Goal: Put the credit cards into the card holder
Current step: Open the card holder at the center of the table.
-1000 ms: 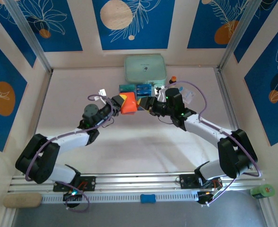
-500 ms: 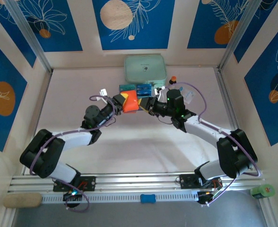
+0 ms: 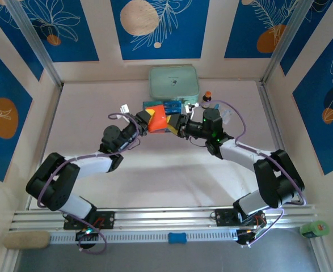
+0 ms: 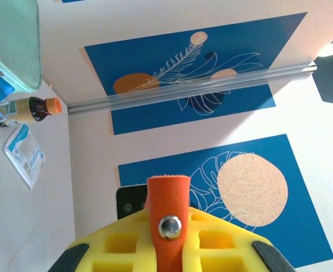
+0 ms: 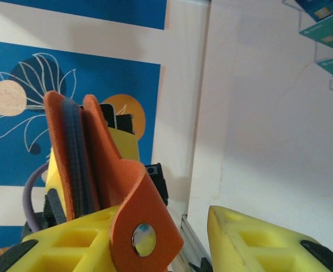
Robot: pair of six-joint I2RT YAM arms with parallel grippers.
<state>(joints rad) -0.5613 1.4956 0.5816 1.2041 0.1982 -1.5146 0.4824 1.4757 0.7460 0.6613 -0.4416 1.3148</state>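
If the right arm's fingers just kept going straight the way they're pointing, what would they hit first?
Most likely the card holder, held just ahead of the right arm's fingers by the left arm's fingers; depth is unclear.

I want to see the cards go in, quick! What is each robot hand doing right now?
Left gripper: jaws shut on the card holder.
Right gripper: jaws open, holding nothing.
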